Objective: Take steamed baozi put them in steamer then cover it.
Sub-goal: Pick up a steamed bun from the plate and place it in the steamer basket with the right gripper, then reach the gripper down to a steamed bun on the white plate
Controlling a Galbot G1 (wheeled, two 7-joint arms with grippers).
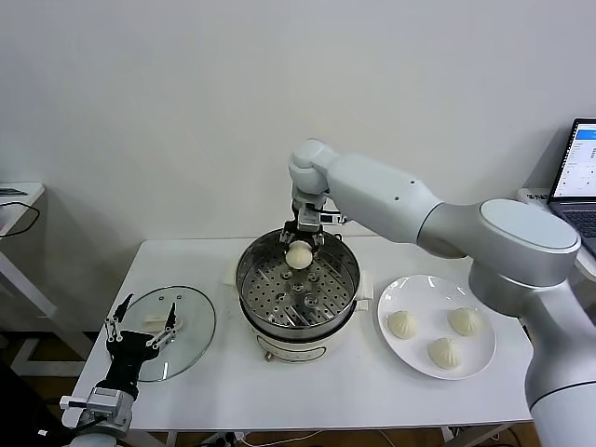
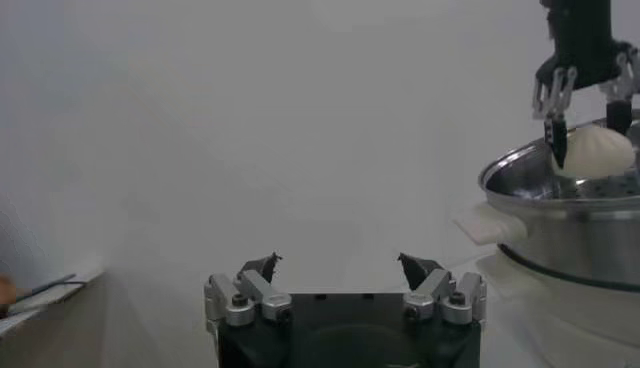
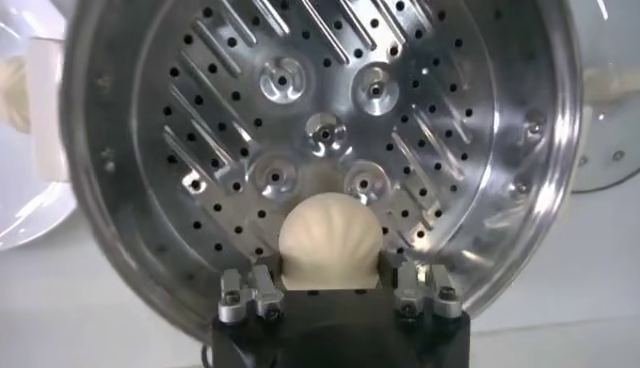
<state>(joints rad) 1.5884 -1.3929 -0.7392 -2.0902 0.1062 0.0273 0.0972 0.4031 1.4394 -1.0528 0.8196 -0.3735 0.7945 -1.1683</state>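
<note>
My right gripper [image 1: 300, 244] is shut on one steamed baozi [image 1: 298, 255], a cream-white pleated bun hanging just above the far side of the steamer [image 1: 253, 291]. In the right wrist view the baozi [image 3: 330, 235] sits between the fingers over the perforated tray [image 3: 320, 120]. Three more baozi [image 1: 402, 323] [image 1: 463, 320] [image 1: 444, 351] lie on the white plate [image 1: 424, 287] to the right of the steamer. The cover [image 1: 191, 345], a clear glass lid, lies flat on the table at the left. My left gripper [image 1: 142, 328] hovers open over its near edge, holding nothing [image 2: 342, 262].
A laptop [image 1: 579, 177] stands at the far right beyond the plate. The white table [image 1: 363, 391] has bare surface in front of the steamer. From the left wrist view the steamer [image 2: 570, 215] shows off to one side with the held baozi [image 2: 600, 150] above its rim.
</note>
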